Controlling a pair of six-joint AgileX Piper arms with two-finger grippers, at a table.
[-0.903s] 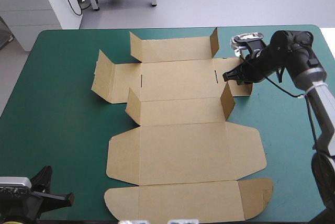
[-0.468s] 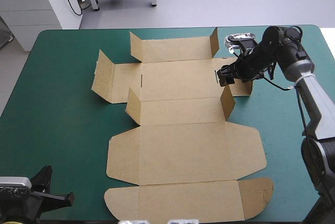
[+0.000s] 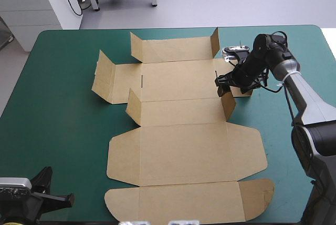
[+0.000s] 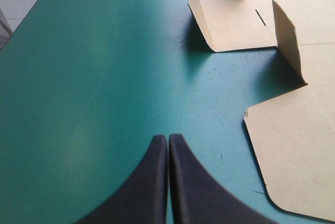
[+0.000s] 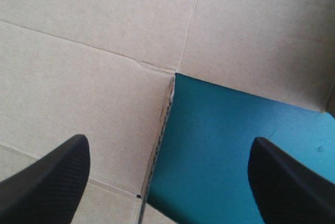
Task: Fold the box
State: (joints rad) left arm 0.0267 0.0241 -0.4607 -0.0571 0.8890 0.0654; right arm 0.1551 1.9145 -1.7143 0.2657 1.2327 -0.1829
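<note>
well, the box [image 3: 184,146], a flat cut sheet of brown cardboard, lies spread across the middle of the teal-green table cover [image 3: 52,114], with a few small side flaps standing up. the right gripper [image 3: 223,81] hangs over the box's far right part, just above a raised flap [image 3: 228,103], its black fingers [image 5: 47,177] spread wide and holding nothing. the left gripper [image 4: 168,139] sits off the box's near left corner, pressed together and empty.
</note>
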